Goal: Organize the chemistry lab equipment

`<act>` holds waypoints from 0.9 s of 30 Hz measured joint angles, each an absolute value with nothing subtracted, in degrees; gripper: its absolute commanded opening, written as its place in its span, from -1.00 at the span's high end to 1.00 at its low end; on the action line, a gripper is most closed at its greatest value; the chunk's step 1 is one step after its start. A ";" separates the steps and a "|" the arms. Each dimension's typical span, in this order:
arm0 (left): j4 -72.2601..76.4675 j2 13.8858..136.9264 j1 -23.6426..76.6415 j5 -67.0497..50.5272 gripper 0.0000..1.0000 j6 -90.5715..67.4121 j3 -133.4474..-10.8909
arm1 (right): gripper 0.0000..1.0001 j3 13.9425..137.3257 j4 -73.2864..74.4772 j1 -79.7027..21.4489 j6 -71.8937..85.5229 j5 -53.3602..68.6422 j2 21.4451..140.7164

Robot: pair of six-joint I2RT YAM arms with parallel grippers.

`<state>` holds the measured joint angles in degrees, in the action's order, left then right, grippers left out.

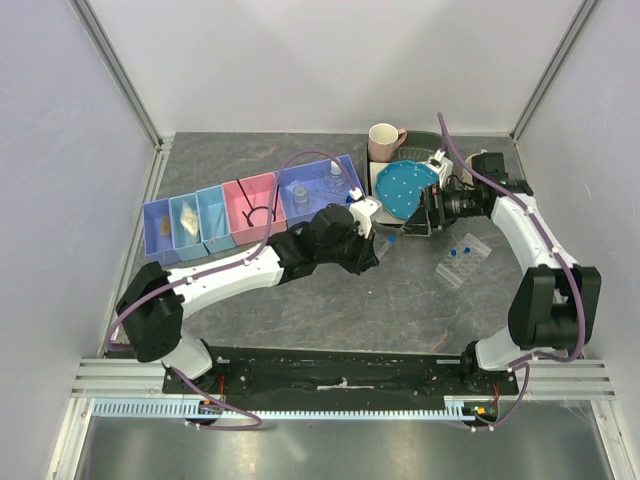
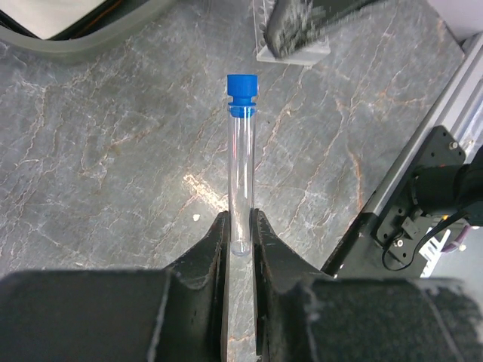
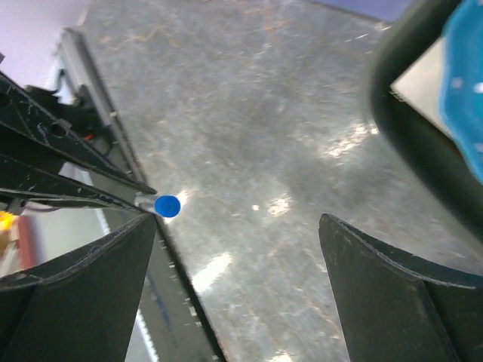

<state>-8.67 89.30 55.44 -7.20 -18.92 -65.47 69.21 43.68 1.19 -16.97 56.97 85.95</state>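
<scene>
- The left gripper [image 2: 240, 230] is pinching the bottom end of a blue-capped vial [image 2: 241, 143] over the worktop [image 2: 113, 166], its jaws nearly together.
- The right gripper [image 3: 235, 226] is gaping wide beside the blue dotted plate [image 1: 405, 187], gripping nothing.
- The clear tube rack [image 1: 464, 260] is lying nearby.

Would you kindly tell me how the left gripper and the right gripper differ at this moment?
The left gripper is closed on the bottom end of a blue-capped vial; the right gripper stands wide open and holds nothing. The left gripper is over the middle of the table, while the right gripper is close beside the blue dotted plate. Both have black fingers and hang above the same grey marbled table.
</scene>
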 measured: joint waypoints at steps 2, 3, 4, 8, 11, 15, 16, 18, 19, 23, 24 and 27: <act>-7.79 88.27 55.09 -7.20 0.95 -19.75 -64.93 | -0.85 70.85 46.89 0.62 -17.26 59.48 88.29; -7.38 87.88 54.94 -7.22 0.95 -20.12 -64.75 | -0.82 71.64 48.80 0.43 -17.43 60.80 89.41; -7.03 87.57 54.78 -7.22 0.95 -20.38 -64.73 | -0.81 72.27 50.33 0.32 -17.58 61.93 90.30; -5.63 87.24 54.48 -7.22 0.95 -21.41 -64.73 | -0.78 73.56 54.06 -0.82 -17.56 65.08 91.68; -5.43 87.24 54.43 -7.22 0.95 -21.80 -64.73 | -0.75 73.73 55.35 -2.24 -17.41 66.70 91.68; -5.39 87.24 54.43 -7.29 0.95 -22.09 -64.73 | -0.63 73.80 55.92 -3.86 -16.91 67.75 91.68; -5.37 87.24 54.43 -7.42 0.95 -22.09 -64.73 | -0.61 73.80 55.94 -4.03 -16.58 67.79 91.68; -5.37 87.24 54.43 -7.66 0.95 -22.09 -64.73 | -0.54 73.84 55.77 -4.43 -15.66 67.96 91.68; -5.37 87.24 54.43 -7.68 0.95 -22.11 -64.73 | -0.52 73.91 55.53 -4.69 -14.98 68.01 91.68; -5.34 87.24 54.43 -7.73 0.95 -22.11 -64.73 | -0.37 74.30 53.58 -5.39 -12.32 68.27 91.68; -5.32 87.24 54.43 -7.73 0.95 -22.11 -64.73 | -0.26 74.37 53.17 -5.56 -11.77 68.27 91.68; -5.08 87.09 54.43 -7.73 0.94 -22.13 -64.73 | -0.04 74.61 52.10 -6.20 -10.28 68.27 91.70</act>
<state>-5.08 87.09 54.43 -7.73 -22.13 -64.73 74.61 52.10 -6.20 -10.28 68.27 91.70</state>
